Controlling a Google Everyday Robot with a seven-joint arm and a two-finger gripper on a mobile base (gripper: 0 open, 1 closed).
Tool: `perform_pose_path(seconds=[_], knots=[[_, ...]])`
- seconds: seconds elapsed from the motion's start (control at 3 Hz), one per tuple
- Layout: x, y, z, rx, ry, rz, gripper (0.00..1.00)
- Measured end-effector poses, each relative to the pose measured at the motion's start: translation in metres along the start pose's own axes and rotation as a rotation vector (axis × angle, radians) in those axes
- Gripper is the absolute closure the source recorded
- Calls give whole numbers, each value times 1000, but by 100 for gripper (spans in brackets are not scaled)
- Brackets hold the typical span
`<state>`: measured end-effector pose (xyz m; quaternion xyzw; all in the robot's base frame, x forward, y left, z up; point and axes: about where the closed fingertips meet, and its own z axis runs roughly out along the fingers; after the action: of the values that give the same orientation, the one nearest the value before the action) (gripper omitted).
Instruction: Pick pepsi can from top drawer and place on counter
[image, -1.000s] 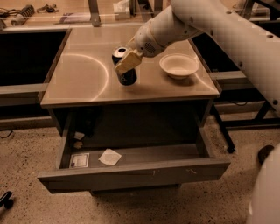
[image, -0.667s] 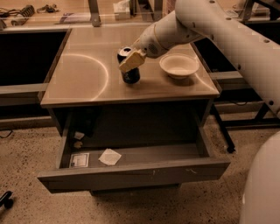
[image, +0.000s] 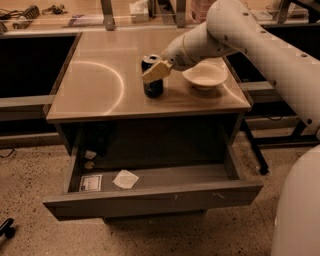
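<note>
Over the middle of the counter, a little nearer its front edge than its back, the gripper sits against the upper part of the pepsi can. A tan pad lies across the can's front just below the silver rim. Whether the jaws are clenched on the can or have let it go cannot be told from this angle.

The can stands upright on the counter, its base on the glossy surface. Just to its right, apart from it, a white bowl rests near the counter's right edge. The white arm reaches in from the upper right and passes above the bowl's far side.

Below the counter's front edge the top drawer is pulled well out, with its flat grey front panel nearest the camera. On its floor lie a white scrap of paper left of centre and what looks like a printed card in the front left corner. Some small pale bits sit further back along the left wall.
</note>
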<state>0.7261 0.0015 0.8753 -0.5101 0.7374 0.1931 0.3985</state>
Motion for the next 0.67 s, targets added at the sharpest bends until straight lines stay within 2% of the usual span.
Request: perform_pose_path(seconds=[0.33,0.67], knots=[[0,0,0,0,0,0,69],[0,0,0,0,0,0,45]])
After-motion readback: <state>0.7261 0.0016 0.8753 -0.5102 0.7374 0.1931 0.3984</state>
